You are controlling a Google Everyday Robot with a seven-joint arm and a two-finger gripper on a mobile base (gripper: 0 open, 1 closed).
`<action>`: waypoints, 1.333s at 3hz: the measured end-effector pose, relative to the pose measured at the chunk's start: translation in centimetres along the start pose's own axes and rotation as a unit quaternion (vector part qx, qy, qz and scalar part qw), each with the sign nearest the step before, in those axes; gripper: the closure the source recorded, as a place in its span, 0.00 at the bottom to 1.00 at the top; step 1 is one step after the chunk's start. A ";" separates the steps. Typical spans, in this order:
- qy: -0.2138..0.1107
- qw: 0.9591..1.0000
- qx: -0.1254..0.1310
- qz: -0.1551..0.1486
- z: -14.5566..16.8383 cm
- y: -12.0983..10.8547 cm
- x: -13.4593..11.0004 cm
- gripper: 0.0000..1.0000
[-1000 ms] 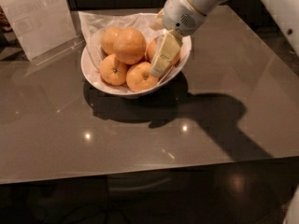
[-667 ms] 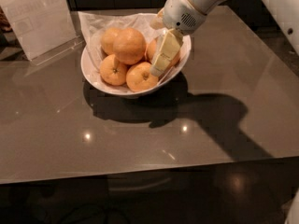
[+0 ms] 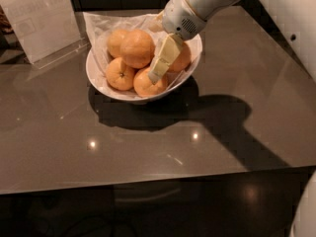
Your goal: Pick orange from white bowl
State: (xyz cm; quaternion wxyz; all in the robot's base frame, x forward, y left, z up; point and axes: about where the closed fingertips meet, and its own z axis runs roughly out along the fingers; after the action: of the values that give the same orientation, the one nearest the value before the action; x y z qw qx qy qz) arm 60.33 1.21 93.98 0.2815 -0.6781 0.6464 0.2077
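The white bowl [image 3: 98,73], lined with crinkled clear plastic, stands at the back middle of the dark table and holds several oranges. The orange [image 3: 137,48], the largest, sits on top of the pile. Two smaller oranges lie in front, one with a dark stem dimple [image 3: 120,74] and one at the front middle [image 3: 147,85]. My gripper [image 3: 157,75] comes down from the upper right on the white arm [image 3: 197,6]. It reaches into the bowl between the largest orange and a right-hand orange [image 3: 182,58], which it partly hides.
A clear plastic sign stand [image 3: 42,21] stands at the back left, next to the bowl. The glossy table [image 3: 148,147] stretches forward to its front edge. The arm's shadow falls to the right of the bowl.
My gripper has edged slightly left inside the bowl, closer to the largest orange. The bowl and the oranges have not moved.
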 end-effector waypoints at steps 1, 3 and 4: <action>-0.024 1.000 -0.014 -0.009 2.2 -1.0 -1.4 0.00; -0.056 0.998 -0.017 -0.021 4.4 -2.2 -3.3 0.19; -0.056 0.998 -0.017 -0.021 4.4 -2.2 -3.3 0.42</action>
State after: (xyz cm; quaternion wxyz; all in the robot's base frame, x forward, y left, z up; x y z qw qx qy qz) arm 62.65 6.61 93.08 0.3106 -0.6832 0.6116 0.2504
